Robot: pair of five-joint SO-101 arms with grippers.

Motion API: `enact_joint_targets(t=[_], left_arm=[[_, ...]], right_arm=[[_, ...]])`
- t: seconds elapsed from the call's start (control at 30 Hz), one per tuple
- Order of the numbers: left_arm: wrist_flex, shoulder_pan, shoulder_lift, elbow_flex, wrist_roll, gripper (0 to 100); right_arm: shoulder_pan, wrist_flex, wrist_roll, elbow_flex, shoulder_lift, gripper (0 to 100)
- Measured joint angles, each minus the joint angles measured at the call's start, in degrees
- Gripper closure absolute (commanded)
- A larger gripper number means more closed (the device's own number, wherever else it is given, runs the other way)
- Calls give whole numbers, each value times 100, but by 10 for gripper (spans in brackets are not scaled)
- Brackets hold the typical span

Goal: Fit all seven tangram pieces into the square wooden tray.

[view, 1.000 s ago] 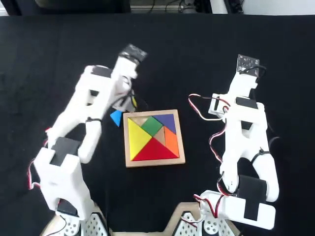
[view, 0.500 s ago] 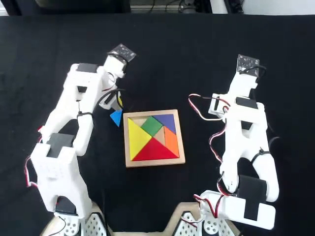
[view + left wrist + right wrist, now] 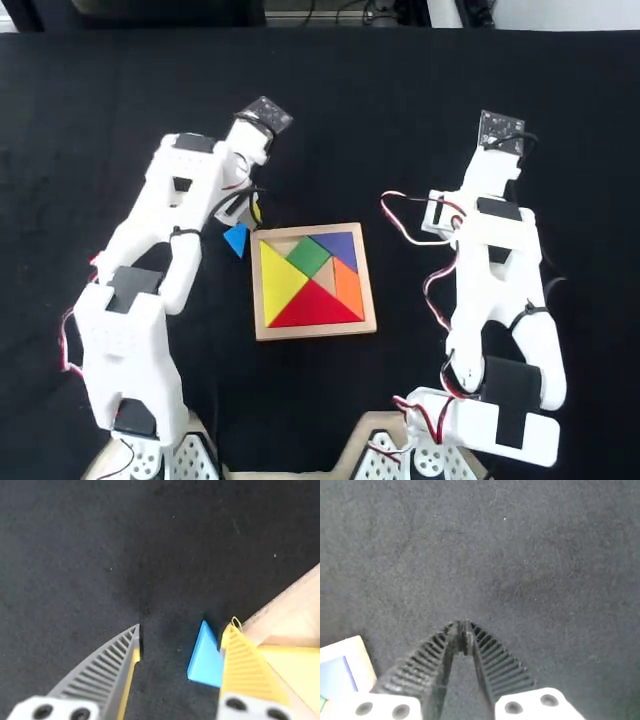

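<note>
I'm swinging the left gripper (image 3: pixel 184 626) back toward the tray (image 3: pixel 314 330), so I'm lining up on the loose blue triangle (image 3: pixel 205 655). The jaws are hanging wide open, holding nothing. The triangle is lying just outside the tray's corner, off-centre, tucked beside one finger.

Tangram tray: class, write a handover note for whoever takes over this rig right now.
Left claw: open, empty, one finger right beside the blue triangle.
Right claw: shut, empty, over the cloth to the right of the tray.
Done: yellow, red, green, purple and orange pieces sit in the tray.
Left: blue triangle lies on the cloth outside the tray's far-left corner; two bare-looking triangular spots show inside.
</note>
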Motion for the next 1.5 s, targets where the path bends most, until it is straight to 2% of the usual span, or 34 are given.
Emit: enact_joint_targets(t=[0.4, 0.57, 0.77, 0.87, 1.07, 1.17, 1.27, 1.5], left_arm=[[-35, -193, 589, -501, 9, 744], [378, -659, 589, -624, -334, 744], [589, -1178, 589, -651, -413, 744], [633, -1363, 589, -651, -536, 745], [1266, -1600, 563, -862, -914, 745], [1152, -1600, 352, -888, -905, 745], [651, -1521, 229, -897, -527, 745], [-88, -888, 237, -246, -308, 745]], right_arm=[[-9, 0, 0, 0, 0, 987], [-9, 0, 0, 0, 0, 987], [-18, 0, 0, 0, 0, 987], [-18, 0, 0, 0, 0, 987], [-18, 0, 0, 0, 0, 987], [-35, 0, 0, 0, 0, 987], [-35, 0, 0, 0, 0, 987], [-35, 0, 0, 0, 18, 987]])
